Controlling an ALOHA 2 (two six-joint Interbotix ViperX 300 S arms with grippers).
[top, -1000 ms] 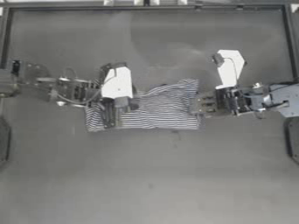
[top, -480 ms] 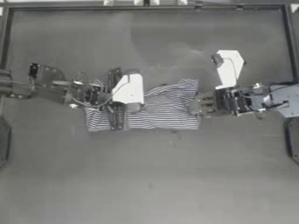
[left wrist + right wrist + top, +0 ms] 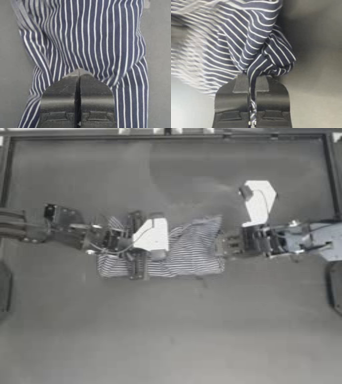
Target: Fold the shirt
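The shirt (image 3: 190, 250), navy-and-white striped, lies bunched in a rough rectangle at the table's middle. My left gripper (image 3: 155, 254) is over its left half. In the left wrist view those jaws (image 3: 78, 75) are pressed together and rest on the striped shirt (image 3: 100, 37); no fabric shows between them. At the shirt's right edge, my right gripper (image 3: 230, 245) is shut on a gathered fold. The right wrist view shows striped shirt cloth (image 3: 254, 50) running down into the gap of that gripper (image 3: 252, 80).
A dark table (image 3: 167, 328) with a raised frame (image 3: 167, 135) along the far edge and sides. Bare grey surface lies around the shirt, widest toward the near edge.
My left gripper has slid a little right, over the shirt's left half toward its middle. The right gripper has held its place at the right edge.
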